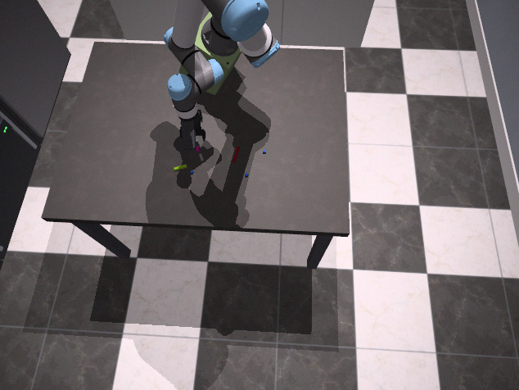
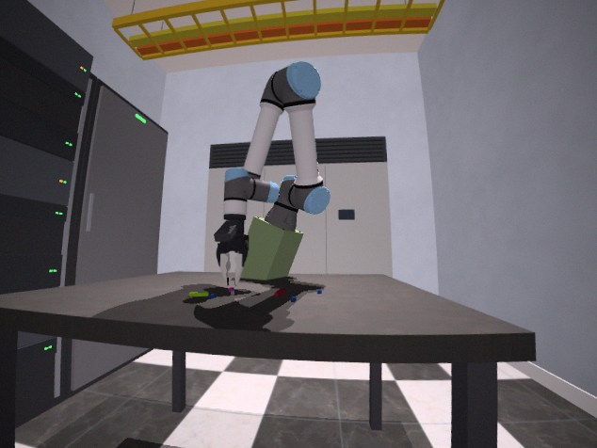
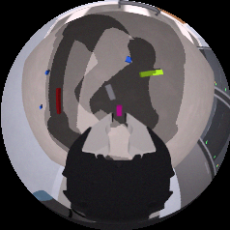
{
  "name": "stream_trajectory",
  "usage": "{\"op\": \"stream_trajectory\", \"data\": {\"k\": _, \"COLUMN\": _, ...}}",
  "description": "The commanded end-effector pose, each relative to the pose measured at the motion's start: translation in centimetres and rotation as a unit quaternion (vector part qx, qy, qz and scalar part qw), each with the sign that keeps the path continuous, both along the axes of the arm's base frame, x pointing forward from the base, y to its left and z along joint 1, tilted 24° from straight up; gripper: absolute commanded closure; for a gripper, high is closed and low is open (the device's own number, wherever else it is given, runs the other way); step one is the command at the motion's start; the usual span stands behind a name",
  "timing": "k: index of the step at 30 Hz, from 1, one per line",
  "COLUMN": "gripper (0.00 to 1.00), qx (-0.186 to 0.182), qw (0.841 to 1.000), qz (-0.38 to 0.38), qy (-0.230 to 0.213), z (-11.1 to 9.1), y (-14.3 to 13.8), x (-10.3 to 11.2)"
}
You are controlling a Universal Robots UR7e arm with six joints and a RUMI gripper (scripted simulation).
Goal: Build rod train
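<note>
Magenta rod (image 1: 197, 148) (image 2: 231, 289) (image 3: 119, 110) lies just beyond tips of pincer (image 1: 195, 147) (image 2: 232, 284) (image 3: 119, 113), ungripped; pincer parted narrowly, presumably to spare nearby grey rod (image 1: 200, 157) (image 2: 232, 293) (image 3: 110, 92). Lime rod (image 1: 180, 167) (image 2: 198, 294) (image 3: 151, 73), likely partner for seven, left farther from pincer; train unmade.

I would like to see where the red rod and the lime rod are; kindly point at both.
red rod (image 1: 236, 154) (image 3: 59, 100): top and wrist views, middle of its upper face
lime rod (image 1: 180, 167) (image 3: 151, 73): top and wrist views, middle of its upper face
</note>
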State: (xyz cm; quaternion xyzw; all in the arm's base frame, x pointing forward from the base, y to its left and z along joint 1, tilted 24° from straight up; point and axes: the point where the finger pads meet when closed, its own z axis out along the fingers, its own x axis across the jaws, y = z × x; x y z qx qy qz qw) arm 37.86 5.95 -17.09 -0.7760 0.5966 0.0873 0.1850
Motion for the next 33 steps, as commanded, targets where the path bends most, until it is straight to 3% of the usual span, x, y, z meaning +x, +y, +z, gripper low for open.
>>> {"op": "stream_trajectory", "data": {"k": 1, "gripper": 0.86, "qx": 0.0, "qw": 1.0, "qz": 0.0, "qy": 0.0, "z": -0.2, "y": 0.1, "x": 0.1}}
{"op": "stream_trajectory", "data": {"k": 33, "gripper": 0.86, "qx": 0.0, "qw": 1.0, "qz": 0.0, "qy": 0.0, "z": -1.4, "y": 0.6, "x": 0.2}}
